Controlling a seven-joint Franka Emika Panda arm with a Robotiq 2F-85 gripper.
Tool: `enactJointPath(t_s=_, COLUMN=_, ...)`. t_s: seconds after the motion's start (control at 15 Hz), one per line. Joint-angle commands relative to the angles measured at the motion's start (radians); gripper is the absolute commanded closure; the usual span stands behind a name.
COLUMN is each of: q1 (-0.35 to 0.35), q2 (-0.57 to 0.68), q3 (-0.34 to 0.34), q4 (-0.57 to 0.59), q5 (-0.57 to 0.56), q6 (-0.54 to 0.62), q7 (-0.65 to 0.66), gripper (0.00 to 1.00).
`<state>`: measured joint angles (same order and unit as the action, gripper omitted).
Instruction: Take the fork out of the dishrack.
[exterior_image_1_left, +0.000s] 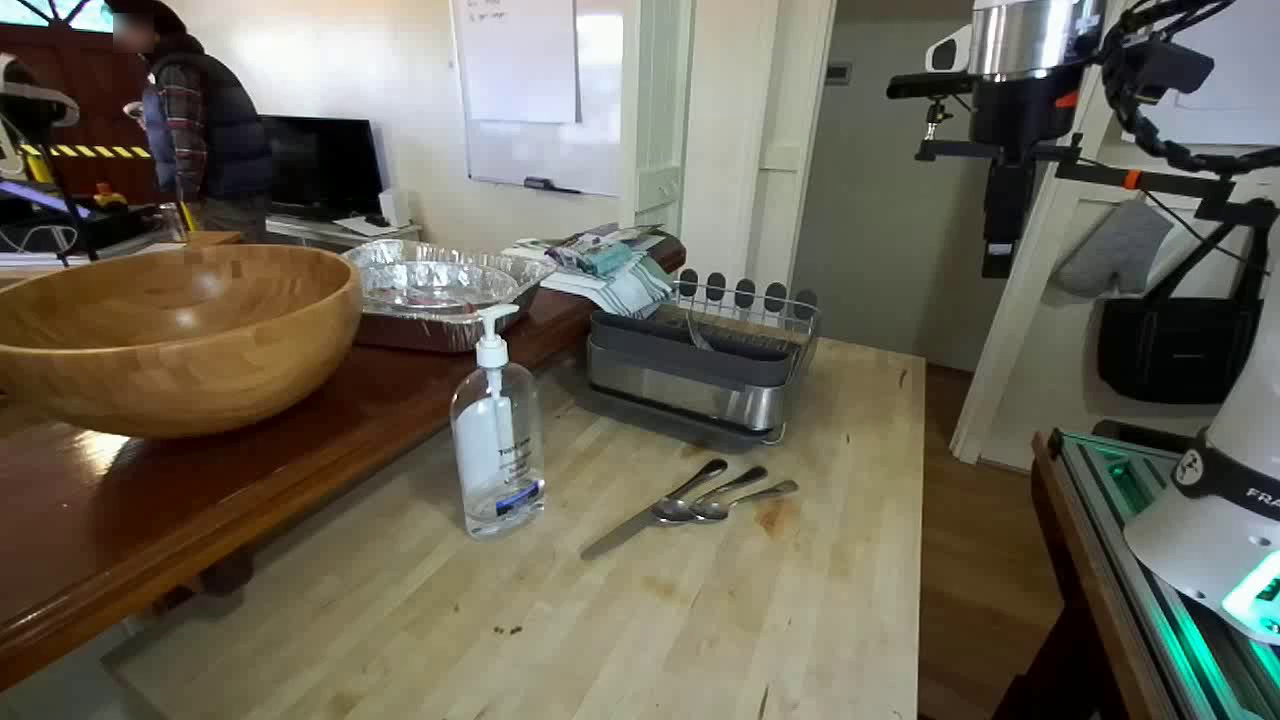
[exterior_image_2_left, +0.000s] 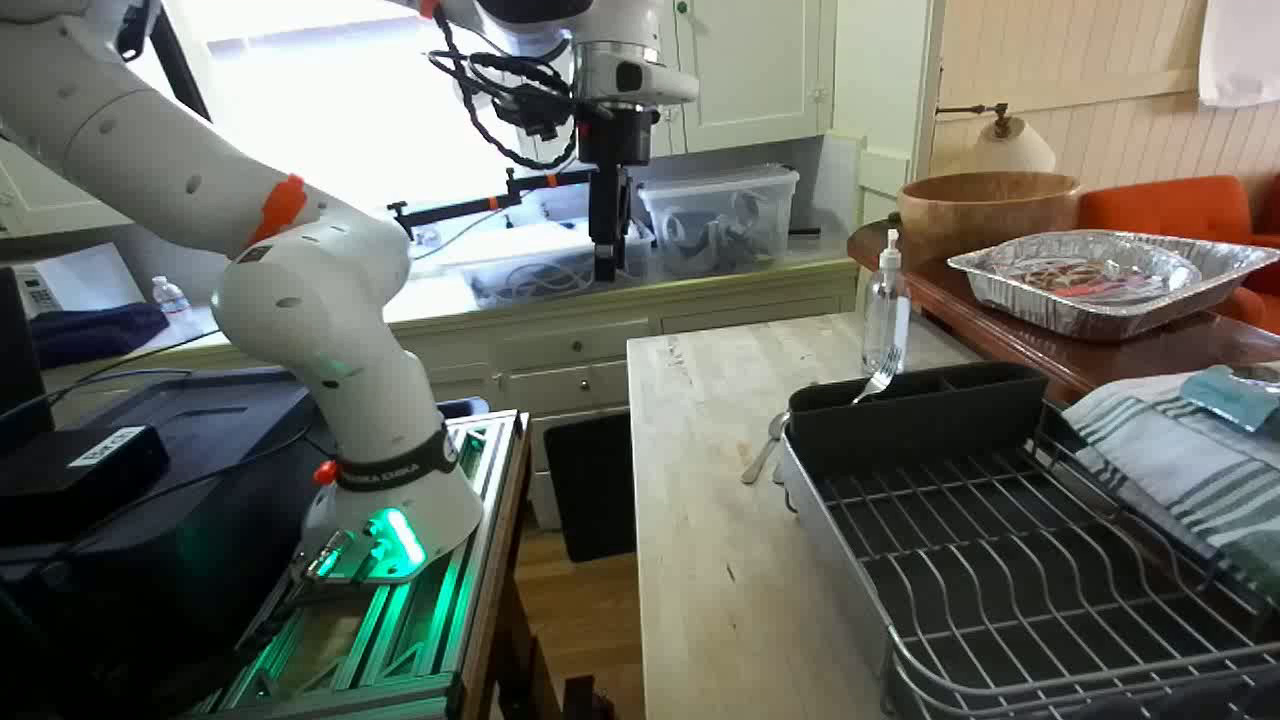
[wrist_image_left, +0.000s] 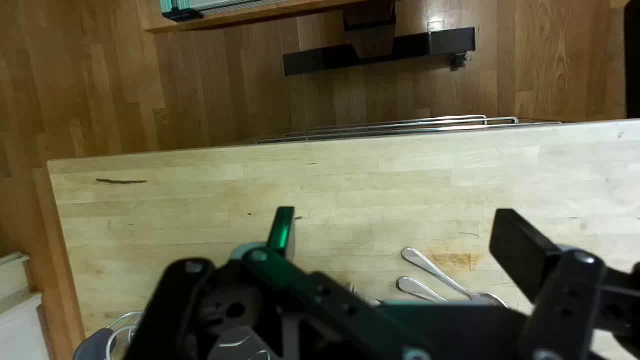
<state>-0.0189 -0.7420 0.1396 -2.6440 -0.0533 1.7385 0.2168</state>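
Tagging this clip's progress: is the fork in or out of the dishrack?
In: an exterior view shows the fork leaning tines-up in the dark holder of the dishrack.

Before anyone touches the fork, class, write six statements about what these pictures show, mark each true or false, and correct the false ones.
1. The fork is in the dark caddy of the dishrack. True.
2. The claw is open and holds nothing. True.
3. The fork is tines-down. False: it leans tines-up.
4. The clear bottle has a white pump top. True.
5. The clear bottle stands inside the dishrack. False: it stands on the pale tabletop.
6. Three spoons and no knife lie on the pale tabletop. False: two spoons and one knife lie there.
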Motion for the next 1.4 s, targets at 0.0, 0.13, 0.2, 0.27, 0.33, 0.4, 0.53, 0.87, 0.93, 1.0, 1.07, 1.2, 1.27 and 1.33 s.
enactJointPath(t_s=0.0, q1=0.01, q2=0.001, q3=-0.009, q4=0.001, q5=-0.005, q6=-0.002, q7=0.006, gripper=0.0)
enactJointPath(t_s=0.13, q1=0.01, q2=0.001, q3=-0.009, q4=0.001, q5=-0.005, q6=-0.002, q7=0.006, gripper=0.0)
enactJointPath(t_s=0.2, q1=0.01, q2=0.001, q3=-0.009, q4=0.001, q5=-0.005, q6=-0.002, q7=0.006, gripper=0.0)
enactJointPath(t_s=0.27, q1=0.01, q2=0.002, q3=-0.009, q4=0.001, q5=-0.005, q6=-0.002, q7=0.006, gripper=0.0)
enactJointPath(t_s=0.33, q1=0.01, q2=0.001, q3=-0.009, q4=0.001, q5=-0.005, q6=-0.002, q7=0.006, gripper=0.0)
enactJointPath(t_s=0.4, q1=0.007, q2=0.01, q3=-0.009, q4=0.007, q5=-0.009, q6=-0.006, q7=0.005, gripper=0.0)
enactJointPath(t_s=0.53, q1=-0.008, q2=0.038, q3=-0.016, q4=0.02, q5=-0.012, q6=0.018, q7=0.019, gripper=0.0)
enactJointPath(t_s=0.87, q1=-0.037, q2=0.133, q3=-0.029, q4=0.068, q5=-0.044, q6=0.136, q7=0.022, gripper=0.0)
enactJointPath(t_s=0.93, q1=-0.042, q2=0.152, q3=-0.025, q4=0.075, q5=-0.054, q6=0.157, q7=0.027, gripper=0.0)
enactJointPath(t_s=1.0, q1=-0.043, q2=0.177, q3=-0.023, q4=0.086, q5=-0.062, q6=0.179, q7=0.028, gripper=0.0)
enactJointPath(t_s=1.07, q1=-0.044, q2=0.2, q3=-0.021, q4=0.092, q5=-0.073, q6=0.208, q7=0.032, gripper=0.0)
enactJointPath(t_s=1.2, q1=-0.043, q2=0.251, q3=-0.022, q4=0.111, q5=-0.088, q6=0.255, q7=0.038, gripper=0.0)
enactJointPath(t_s=1.27, q1=-0.045, q2=0.28, q3=-0.02, q4=0.12, q5=-0.099, q6=0.283, q7=0.049, gripper=0.0)
enactJointPath(t_s=1.33, q1=-0.047, q2=0.303, q3=-0.018, q4=0.128, q5=-0.113, q6=0.303, q7=0.06, gripper=0.0)
